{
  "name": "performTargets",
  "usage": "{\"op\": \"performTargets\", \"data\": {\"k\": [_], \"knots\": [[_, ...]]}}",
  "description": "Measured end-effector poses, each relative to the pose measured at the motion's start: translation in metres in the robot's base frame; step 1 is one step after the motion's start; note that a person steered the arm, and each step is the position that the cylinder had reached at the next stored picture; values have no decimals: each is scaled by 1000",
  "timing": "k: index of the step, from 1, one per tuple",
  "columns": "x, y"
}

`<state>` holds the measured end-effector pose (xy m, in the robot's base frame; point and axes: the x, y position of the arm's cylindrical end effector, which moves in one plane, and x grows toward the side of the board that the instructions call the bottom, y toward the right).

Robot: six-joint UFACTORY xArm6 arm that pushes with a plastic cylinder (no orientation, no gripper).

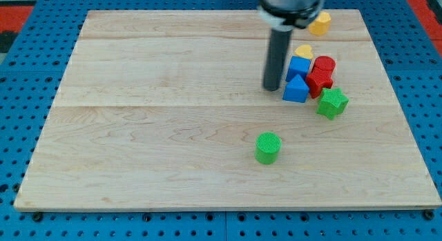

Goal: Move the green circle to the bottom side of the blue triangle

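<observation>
- The rod is standing upright, entering from the view's top, my tip [272, 88] resting on the board [138, 130] just left of the blue triangle [295, 90].
- No claw is fitted, so none is spreading or pinching.
- The green circle [268, 147] is sitting alone, well below the triangle, toward the view's bottom.

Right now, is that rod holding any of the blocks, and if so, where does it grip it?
Nothing is held. My tip only pushes; it stands just left of the blue triangle, and the green circle sits apart, lower down.
</observation>
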<state>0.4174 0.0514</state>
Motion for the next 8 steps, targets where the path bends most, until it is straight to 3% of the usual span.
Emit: {"op": "performTargets", "data": {"k": [1, 2, 3, 4, 6, 7, 8], "knots": [[57, -38], [109, -39], [115, 12], [100, 22], [149, 43], [123, 94], [54, 61]]}}
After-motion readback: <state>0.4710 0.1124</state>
